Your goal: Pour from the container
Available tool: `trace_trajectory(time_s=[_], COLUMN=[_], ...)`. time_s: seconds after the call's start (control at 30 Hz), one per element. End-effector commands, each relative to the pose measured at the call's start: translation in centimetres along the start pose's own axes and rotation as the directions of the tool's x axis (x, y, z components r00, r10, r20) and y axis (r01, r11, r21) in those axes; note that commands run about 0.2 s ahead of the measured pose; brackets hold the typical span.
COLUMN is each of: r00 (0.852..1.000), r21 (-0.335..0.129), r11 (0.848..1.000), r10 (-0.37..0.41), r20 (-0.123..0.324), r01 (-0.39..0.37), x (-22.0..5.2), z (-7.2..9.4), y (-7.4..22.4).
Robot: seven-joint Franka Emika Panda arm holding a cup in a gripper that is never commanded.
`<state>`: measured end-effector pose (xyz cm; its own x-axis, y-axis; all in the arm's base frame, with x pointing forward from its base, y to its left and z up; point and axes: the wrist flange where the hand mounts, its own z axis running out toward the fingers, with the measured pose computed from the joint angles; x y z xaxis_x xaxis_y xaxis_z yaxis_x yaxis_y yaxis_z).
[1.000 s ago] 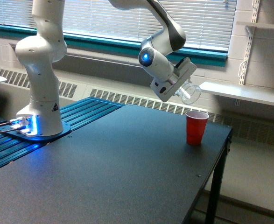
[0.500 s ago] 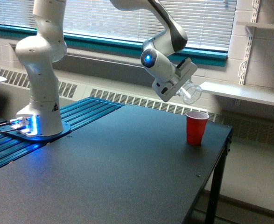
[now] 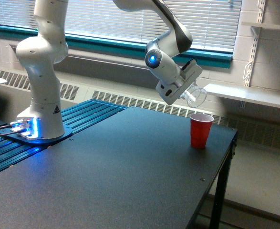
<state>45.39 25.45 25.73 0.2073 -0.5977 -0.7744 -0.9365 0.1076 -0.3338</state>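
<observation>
Table (image 3: 130,162) lying below pincer, unchanged. Red cup (image 3: 200,130) standing upright below pincer, slightly toward exterior view's right, unmoved. Pincer (image 3: 190,91) clamping clear container (image 3: 196,95), tipped mouth-down above cup. Since earlier frames, pincer staying about level; pour likely finishing. Contents not discernible.

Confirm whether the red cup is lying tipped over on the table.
No. The red cup stands upright on the black table, mouth up, just below the tilted clear cup held in the end effector.
</observation>
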Motion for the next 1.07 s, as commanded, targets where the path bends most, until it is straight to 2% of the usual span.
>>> trace_trajectory(time_s=[0.03, 0.37, 0.5, 0.6, 0.73, 0.87, 1.07], r00=[1.0, 0.991, 0.983, 0.978, 0.98, 0.983, 0.982], r21=[0.004, 0.068, 0.064, 0.038, 0.046, 0.031, 0.009], r11=[1.0, 0.997, 0.995, 0.997, 0.998, 0.999, 1.0], r10=[0.006, -0.028, -0.06, -0.065, -0.042, -0.031, -0.023], r20=[-0.028, -0.134, -0.172, -0.197, -0.196, -0.182, -0.19], r01=[-0.005, 0.037, 0.072, 0.074, 0.052, 0.037, 0.025], x=[0.2, 0.7, 0.6, 0.9, 2.0, 2.9, 3.8], z=[-1.1, -5.7, -7.2, -7.7, -8.5, -8.5, -8.3], y=[-1.1, -3.0, -3.5, -3.2, -3.2, -3.3, -4.0])
